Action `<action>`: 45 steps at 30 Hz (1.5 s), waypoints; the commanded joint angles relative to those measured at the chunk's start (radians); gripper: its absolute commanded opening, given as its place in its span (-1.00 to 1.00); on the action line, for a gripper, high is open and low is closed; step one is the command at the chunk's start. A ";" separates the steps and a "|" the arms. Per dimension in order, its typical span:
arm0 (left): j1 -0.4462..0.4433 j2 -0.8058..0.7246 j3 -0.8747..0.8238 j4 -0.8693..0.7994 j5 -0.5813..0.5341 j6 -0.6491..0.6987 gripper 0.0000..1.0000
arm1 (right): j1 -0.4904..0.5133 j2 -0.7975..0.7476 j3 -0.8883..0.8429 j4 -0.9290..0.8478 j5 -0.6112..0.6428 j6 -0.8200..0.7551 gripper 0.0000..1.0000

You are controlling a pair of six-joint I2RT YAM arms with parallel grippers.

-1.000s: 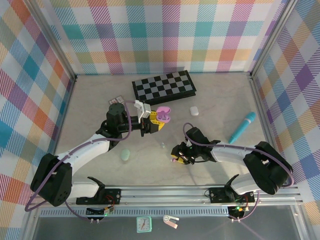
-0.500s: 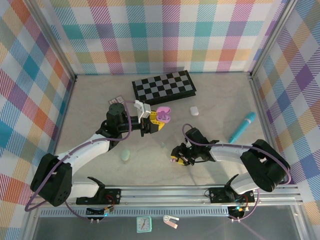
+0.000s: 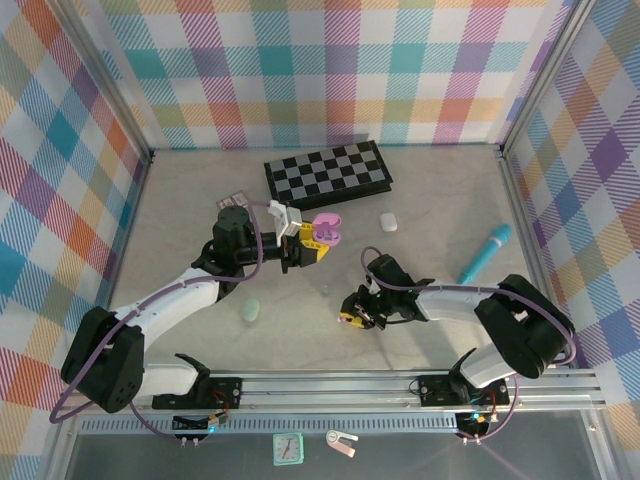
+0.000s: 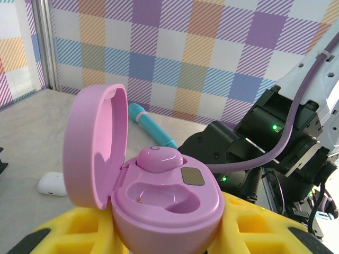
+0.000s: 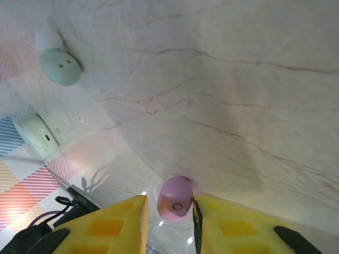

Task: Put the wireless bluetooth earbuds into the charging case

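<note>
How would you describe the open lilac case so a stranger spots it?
Find the big checkered board. Just in front of it, the left gripper holds a lilac case. Unlike the white case and the mint case, its lid stands open.

The left arm (image 3: pixel 170 300) and right arm (image 3: pixel 462 300) have white shells on their long links and black housings at the joints. A lilac cable (image 3: pixel 263 240) loops beside each wrist. The left gripper (image 3: pixel 316 240) and right gripper (image 3: pixel 350 318) have yellow fingers (image 5: pixel 106 225). Green lights (image 4: pixel 274 127) glow on the right arm's black housing. The black bases (image 3: pixel 195 378) sit toward 6 o'clock in the overhead view.
</note>
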 commanded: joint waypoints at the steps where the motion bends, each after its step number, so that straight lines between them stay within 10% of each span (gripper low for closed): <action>1: 0.007 -0.024 0.006 0.031 0.021 0.006 -0.59 | 0.004 0.018 0.024 0.024 -0.021 -0.020 -0.43; 28: 0.006 -0.044 0.001 -0.002 0.013 0.031 -0.59 | 0.004 0.134 0.091 -0.068 -0.034 -0.028 -0.61; 45: 0.006 -0.027 0.029 -0.152 -0.047 0.168 -0.59 | 0.004 -0.194 0.203 -0.439 0.253 -0.271 -0.63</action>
